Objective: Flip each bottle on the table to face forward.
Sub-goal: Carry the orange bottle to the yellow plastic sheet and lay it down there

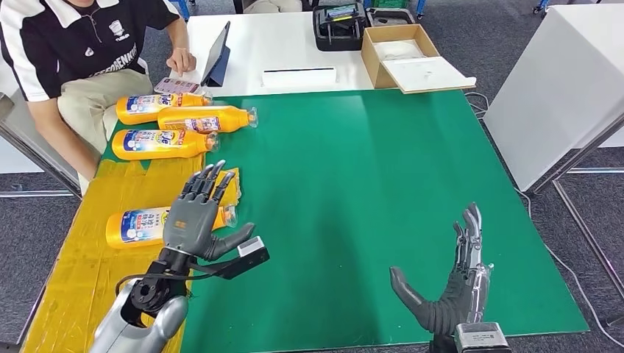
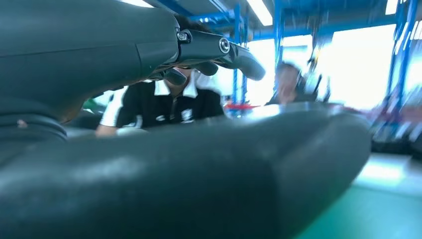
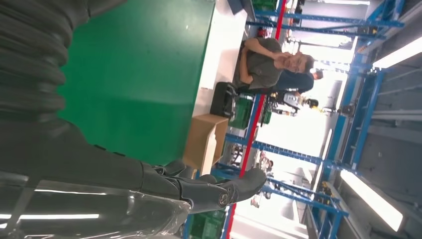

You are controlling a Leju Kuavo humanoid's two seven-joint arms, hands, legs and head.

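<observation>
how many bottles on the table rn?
4. Three lie clustered at the far left. One bottle lies nearer, partly under the left hand.

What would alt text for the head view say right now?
The robot's left hand hovers, fingers spread, over the nearest orange plastic bottle lying on yellow sheeting, while the right hand is open above the green table mat. Three more orange bottles lie beyond, beside a seated person.

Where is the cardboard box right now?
In the head view, the cardboard box sits on the white table at the far edge of the green mat, right of centre, beside a black case.
</observation>
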